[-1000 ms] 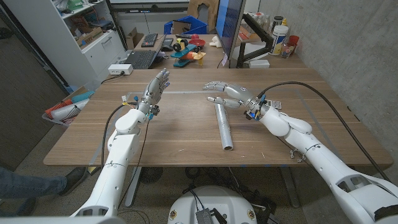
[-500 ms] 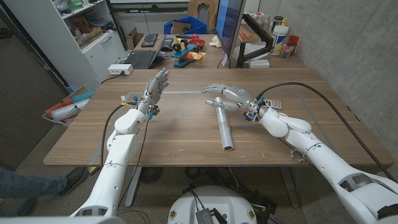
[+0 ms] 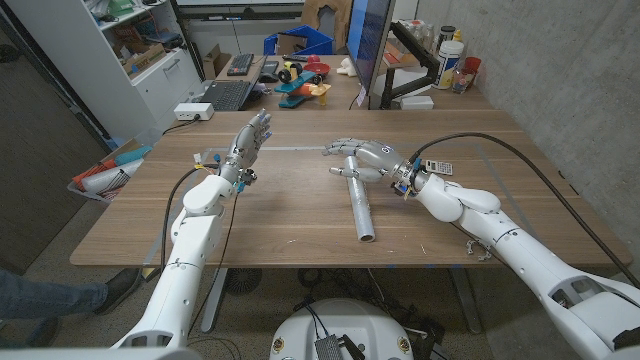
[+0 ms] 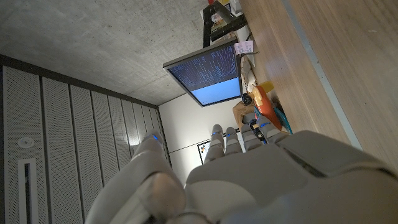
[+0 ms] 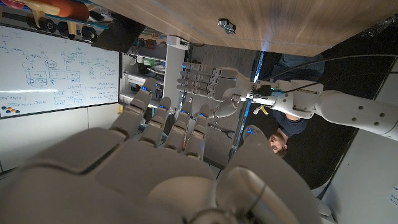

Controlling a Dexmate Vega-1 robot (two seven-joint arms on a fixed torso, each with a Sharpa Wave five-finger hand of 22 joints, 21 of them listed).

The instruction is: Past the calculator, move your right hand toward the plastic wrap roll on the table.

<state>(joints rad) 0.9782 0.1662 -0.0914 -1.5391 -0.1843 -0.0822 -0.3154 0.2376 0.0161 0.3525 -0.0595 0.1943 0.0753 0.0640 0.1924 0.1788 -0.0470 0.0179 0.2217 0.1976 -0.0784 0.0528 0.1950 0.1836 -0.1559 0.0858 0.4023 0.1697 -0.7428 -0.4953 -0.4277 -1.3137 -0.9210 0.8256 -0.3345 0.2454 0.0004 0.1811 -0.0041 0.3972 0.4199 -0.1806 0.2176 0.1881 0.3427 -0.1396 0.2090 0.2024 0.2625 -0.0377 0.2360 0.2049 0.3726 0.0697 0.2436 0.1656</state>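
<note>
- The plastic wrap roll (image 3: 359, 201) is lying on the counter (image 3: 290, 215) near its middle, its long axis running near to far, open end facing the near edge.
- The right robot hand (image 3: 362, 158) is hovering over the roll's far end, fingers spread, grasping nothing.
- The calculator (image 3: 437, 166) is sitting to the right, behind that wrist.
- The left robot hand (image 3: 250, 138) is standing raised at the left, fingers apart, released.
</note>
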